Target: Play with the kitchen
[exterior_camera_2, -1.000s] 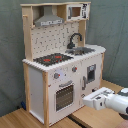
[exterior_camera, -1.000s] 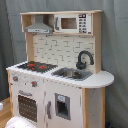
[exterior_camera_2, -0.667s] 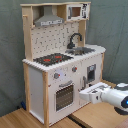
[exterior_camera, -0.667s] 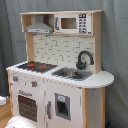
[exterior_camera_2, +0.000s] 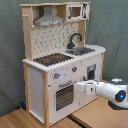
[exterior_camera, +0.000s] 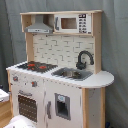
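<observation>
The kitchen (exterior_camera: 55, 75) is a tall white and light-wood toy and shows in both exterior views. It has a black-red hob (exterior_camera: 37, 66), a black faucet (exterior_camera: 84, 59) over the sink (exterior_camera: 72, 74), a grey hood (exterior_camera: 39, 25), and a windowed oven door (exterior_camera_2: 64, 96) under the knobs (exterior_camera_2: 56, 76). In the second exterior view my white arm (exterior_camera_2: 111, 93) reaches in from the second exterior view's right. My gripper (exterior_camera_2: 78, 87) hangs just in front of the kitchen's lower front, next to the oven door. Whether it touches the front does not show.
A microwave (exterior_camera: 70, 23) sits on the top shelf beside the hood. The kitchen stands on a wooden surface (exterior_camera_2: 30, 119) before a grey curtain (exterior_camera_2: 11, 50). A white shape (exterior_camera: 19, 121) shows at the first exterior view's bottom left edge.
In the second exterior view my arm has moved left and a little up, bringing the gripper close to the kitchen's lower front. The kitchen itself has not changed.
</observation>
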Controlling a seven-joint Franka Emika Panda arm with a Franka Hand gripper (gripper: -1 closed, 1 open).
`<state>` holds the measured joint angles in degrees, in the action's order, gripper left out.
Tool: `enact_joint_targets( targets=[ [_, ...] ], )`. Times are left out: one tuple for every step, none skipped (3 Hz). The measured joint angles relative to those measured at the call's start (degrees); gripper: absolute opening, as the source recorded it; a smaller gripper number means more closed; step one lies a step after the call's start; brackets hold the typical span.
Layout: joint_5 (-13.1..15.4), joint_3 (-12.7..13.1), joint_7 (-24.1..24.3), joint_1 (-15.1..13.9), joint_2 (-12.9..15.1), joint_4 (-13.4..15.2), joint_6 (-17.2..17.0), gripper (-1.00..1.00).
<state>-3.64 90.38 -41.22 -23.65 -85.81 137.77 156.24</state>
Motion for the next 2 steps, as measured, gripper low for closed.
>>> enact_joint_targets(
  targets=[
    [0.1,1.0,3.9,-3.5,-0.2,-3.9,1.1,1.00],
    [0.4,1.1,7.7,-7.3,-1.1,-8.1,1.8,1.00]
  ],
)
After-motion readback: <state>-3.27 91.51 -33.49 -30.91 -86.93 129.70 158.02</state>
